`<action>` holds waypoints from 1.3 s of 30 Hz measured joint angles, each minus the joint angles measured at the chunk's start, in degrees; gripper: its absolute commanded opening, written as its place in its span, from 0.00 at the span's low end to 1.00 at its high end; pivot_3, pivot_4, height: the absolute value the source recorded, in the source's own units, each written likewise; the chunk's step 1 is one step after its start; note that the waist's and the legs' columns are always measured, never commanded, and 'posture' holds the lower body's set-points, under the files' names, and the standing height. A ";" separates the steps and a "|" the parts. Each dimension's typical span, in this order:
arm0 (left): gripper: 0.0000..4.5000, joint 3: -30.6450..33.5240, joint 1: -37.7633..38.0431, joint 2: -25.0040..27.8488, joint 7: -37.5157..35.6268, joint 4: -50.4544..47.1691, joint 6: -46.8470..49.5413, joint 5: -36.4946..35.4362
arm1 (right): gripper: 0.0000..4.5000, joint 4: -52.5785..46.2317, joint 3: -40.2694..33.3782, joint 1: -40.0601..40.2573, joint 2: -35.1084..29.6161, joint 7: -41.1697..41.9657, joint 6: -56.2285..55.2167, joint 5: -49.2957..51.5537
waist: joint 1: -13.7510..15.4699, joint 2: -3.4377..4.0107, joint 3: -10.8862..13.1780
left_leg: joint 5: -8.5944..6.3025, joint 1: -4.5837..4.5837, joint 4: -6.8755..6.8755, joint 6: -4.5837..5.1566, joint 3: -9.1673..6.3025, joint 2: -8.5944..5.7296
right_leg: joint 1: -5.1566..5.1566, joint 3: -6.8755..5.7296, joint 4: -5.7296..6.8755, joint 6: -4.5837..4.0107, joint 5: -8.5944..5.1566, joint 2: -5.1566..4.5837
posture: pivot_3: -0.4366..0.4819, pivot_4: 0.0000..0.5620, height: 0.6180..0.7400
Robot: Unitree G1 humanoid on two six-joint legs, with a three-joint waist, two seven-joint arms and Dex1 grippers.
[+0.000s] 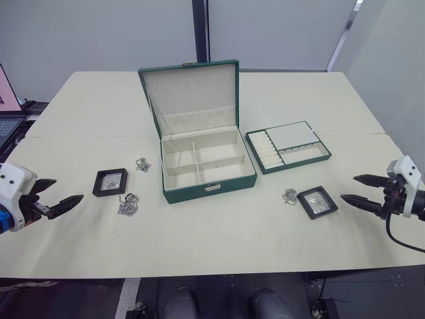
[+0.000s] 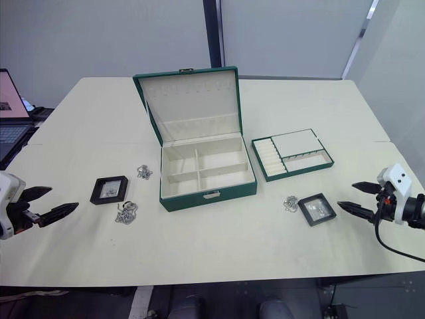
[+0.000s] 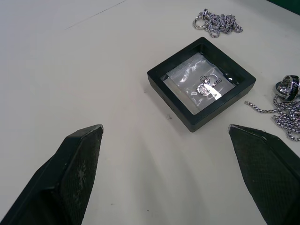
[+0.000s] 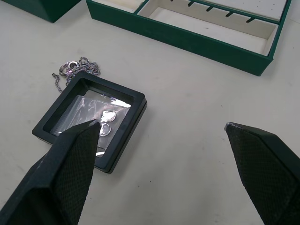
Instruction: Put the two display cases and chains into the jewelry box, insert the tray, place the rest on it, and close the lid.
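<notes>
Wide cream table (image 1: 219, 252) here, a seam line running across its far half, pale grey wall panels behind with a dark vertical post between them. A laptop (image 2: 10, 119) sits off the table's far left, cut off by the frame edge.

Centre of the table, the jewelry box (image 1: 207, 166) stands open, its lid (image 1: 192, 93) raised at the far side, cream compartments bare. Just right of it lies the tray (image 1: 289, 146), apart from the box. Left of the box rests one display case (image 1: 110, 182), with a chain (image 1: 143, 164) on its far right and another chain (image 1: 128, 205) at its near right. Right of the box, the second display case (image 1: 317, 201) lies with a third chain (image 1: 290, 196) just beside its left edge.

The left gripper (image 1: 53, 196) hovers at the left table edge, fingers spread wide, nothing between them; its wrist view looks straight at the left case. The right gripper (image 1: 362, 189) is likewise wide open and empty, near the right case but not touching it.

The contents of both cases are pale metal pieces under glare, too small to identify. The right chain is partly hidden behind its case in the right wrist view.
</notes>
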 measured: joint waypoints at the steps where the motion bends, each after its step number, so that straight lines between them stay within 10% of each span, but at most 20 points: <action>1: 0.99 0.00 0.00 0.00 0.00 0.00 0.00 0.00 | 1.00 0.00 0.00 0.00 0.00 0.00 0.00 0.00 | 0.00 0.00 0.00 | 0.00 0.00 0.00 0.00 0.00 0.00 | 0.00 0.00 0.00 0.00 0.00 0.00 | 0.48 0.27 1.00; 39: 0.90 -0.24 2.70 -1.96 2.51 -7.80 2.59 -0.64 | 1.00 1.52 0.13 -8.50 2.64 -3.54 2.20 1.54 | 0.42 0.01 0.00 | 0.02 0.02 0.08 -0.02 -0.02 0.02 | 0.01 0.00 0.10 0.00 0.00 0.01 | 0.48 0.27 1.00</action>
